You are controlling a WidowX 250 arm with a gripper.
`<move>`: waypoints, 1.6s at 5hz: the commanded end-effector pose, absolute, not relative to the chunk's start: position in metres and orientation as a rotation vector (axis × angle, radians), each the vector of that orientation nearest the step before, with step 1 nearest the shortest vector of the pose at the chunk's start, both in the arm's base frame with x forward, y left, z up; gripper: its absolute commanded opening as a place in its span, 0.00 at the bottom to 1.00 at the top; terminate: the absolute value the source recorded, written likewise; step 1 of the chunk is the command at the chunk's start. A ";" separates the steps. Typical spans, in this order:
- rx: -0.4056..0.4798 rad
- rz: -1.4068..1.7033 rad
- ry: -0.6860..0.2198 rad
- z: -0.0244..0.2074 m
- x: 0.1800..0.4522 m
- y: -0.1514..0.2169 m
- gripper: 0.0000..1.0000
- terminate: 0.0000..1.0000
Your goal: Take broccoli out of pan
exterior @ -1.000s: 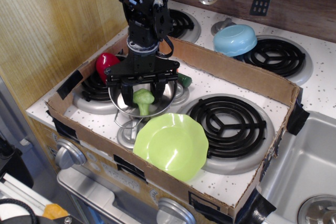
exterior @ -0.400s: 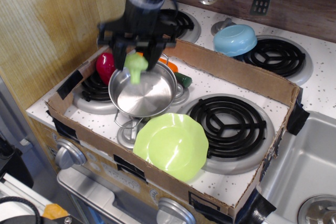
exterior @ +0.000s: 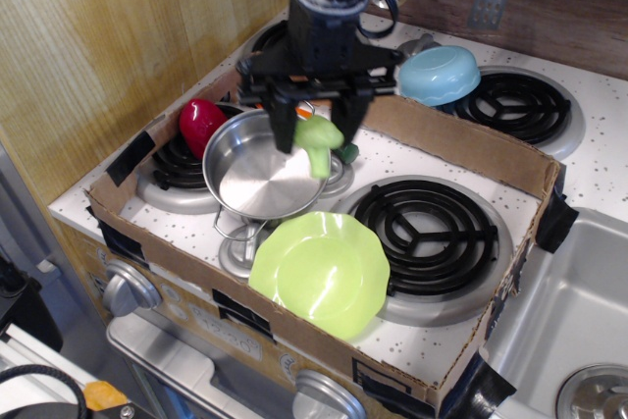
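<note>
My gripper (exterior: pixel 316 123) is shut on the light-green broccoli (exterior: pixel 318 141) and holds it in the air above the right rim of the steel pan (exterior: pixel 257 176). The broccoli's head sits between the black fingers (exterior: pixel 286 125) and its stem hangs straight down. The pan is empty and rests on the front left burner inside the cardboard box. Its wire handle sticks out at the front.
A lime-green scalloped plate (exterior: pixel 324 272) leans at the box's front wall. A red pepper (exterior: pixel 199 123) lies left of the pan. A dark green vegetable (exterior: pixel 344 152) peeks out behind the pan. A light-blue bowl (exterior: pixel 439 74) sits on the back stove. The front right burner (exterior: pixel 420 225) is bare.
My gripper lifted the broccoli out of the pan, first up and left, then moved right with it to above the pan's right rim. The pan is now empty.
</note>
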State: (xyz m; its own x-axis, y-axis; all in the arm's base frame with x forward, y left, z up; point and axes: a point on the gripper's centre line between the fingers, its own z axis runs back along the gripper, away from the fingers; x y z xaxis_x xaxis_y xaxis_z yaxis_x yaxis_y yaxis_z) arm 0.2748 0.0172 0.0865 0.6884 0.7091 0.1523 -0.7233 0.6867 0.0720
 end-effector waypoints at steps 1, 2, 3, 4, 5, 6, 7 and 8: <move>-0.021 0.688 -0.111 0.067 0.300 -0.012 0.00 0.00; -0.057 0.650 -0.097 0.060 0.311 -0.029 0.00 0.00; -0.064 0.620 -0.110 0.055 0.323 -0.040 0.00 0.00; -0.071 0.616 -0.131 0.051 0.328 -0.046 0.00 0.00; -0.077 0.635 -0.140 0.050 0.328 -0.051 0.00 0.00; -0.062 0.627 -0.134 0.052 0.328 -0.051 1.00 0.00; -0.020 0.628 -0.141 0.061 0.325 -0.046 1.00 0.00; 0.038 0.636 -0.157 0.083 0.327 -0.041 1.00 0.00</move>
